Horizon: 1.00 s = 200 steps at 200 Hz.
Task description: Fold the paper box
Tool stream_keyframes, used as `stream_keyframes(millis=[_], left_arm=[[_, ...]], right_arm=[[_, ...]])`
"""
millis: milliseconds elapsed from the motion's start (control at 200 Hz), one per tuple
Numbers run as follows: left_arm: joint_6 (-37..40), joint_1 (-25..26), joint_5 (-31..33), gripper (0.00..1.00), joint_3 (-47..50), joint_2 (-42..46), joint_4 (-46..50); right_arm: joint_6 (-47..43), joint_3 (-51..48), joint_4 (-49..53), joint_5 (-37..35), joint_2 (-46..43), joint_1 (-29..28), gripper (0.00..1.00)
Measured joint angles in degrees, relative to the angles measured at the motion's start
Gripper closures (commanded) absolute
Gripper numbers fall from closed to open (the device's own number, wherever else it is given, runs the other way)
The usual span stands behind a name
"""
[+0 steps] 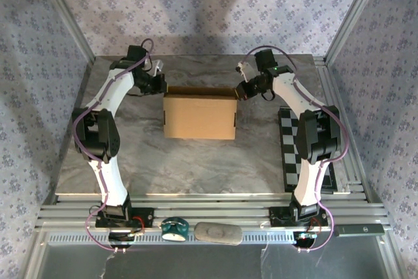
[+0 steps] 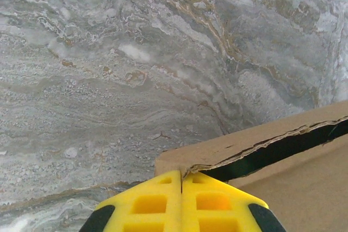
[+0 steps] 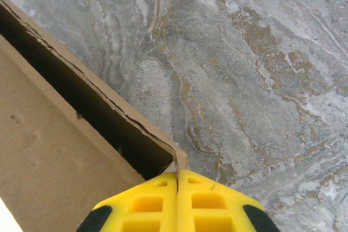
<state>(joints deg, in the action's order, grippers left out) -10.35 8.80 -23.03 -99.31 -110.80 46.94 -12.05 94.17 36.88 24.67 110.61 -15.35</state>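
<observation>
The plain tan-brown cardboard paper box [image 1: 199,117] sits at the middle of the grey marble-patterned bench [image 1: 196,168], square to its edges and standing as a shallow rectangular shape, with the slot along its far side not yet shut.

The two arms reach it from either side, and each one meets a far corner. The left gripper [image 1: 160,87] is at the far-left corner and the right gripper [image 1: 240,89] at the far-right one. In the left wrist view the yellow fingers of the left gripper [image 2: 181,173] are pressed together, with the cardboard corner running into their seam. The right gripper [image 3: 177,173] looks the same. Each appears to pinch the thin far wall, though how deep the card sits I cannot tell. Holding both ends at once probably keeps that wall level and stops the light box from sliding while it is worked.

Along the far side a ragged upper edge runs beside a dark slot between two cardboard layers [image 2: 283,188], also seen from the right wrist [image 3: 60,150]. That slot is likely where the wall must tuck.

Bare bench lies beyond the box and in front of it, giving room to push or pull. A black-and-white checkered board [image 1: 289,161] lies well apart, under the right arm.
</observation>
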Motion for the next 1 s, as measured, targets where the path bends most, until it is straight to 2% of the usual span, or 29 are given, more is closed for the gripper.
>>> stream_keyframes(millis=[290,795,934,999], left_arm=[[-5.33,1.03,2.56,1.00,-5.57,-1.18,4.81],[-8.85,2.36,4.44,1.00,-3.04,-1.20,5.14],[-9.99,2.36,4.48,0.86,-4.17,-1.20,5.64],[-10.99,2.38,4.79,0.83,-4.20,-1.20,5.66]], right_arm=[[2.69,0.92,0.81,-2.73,-0.04,-1.44,1.00],[7.08,2.54,2.34,-5.49,-0.04,-2.08,1.00],[7.78,2.84,2.36,-6.34,-0.04,-2.43,1.00],[7.85,2.84,2.32,-6.34,-0.07,-2.56,1.00]])
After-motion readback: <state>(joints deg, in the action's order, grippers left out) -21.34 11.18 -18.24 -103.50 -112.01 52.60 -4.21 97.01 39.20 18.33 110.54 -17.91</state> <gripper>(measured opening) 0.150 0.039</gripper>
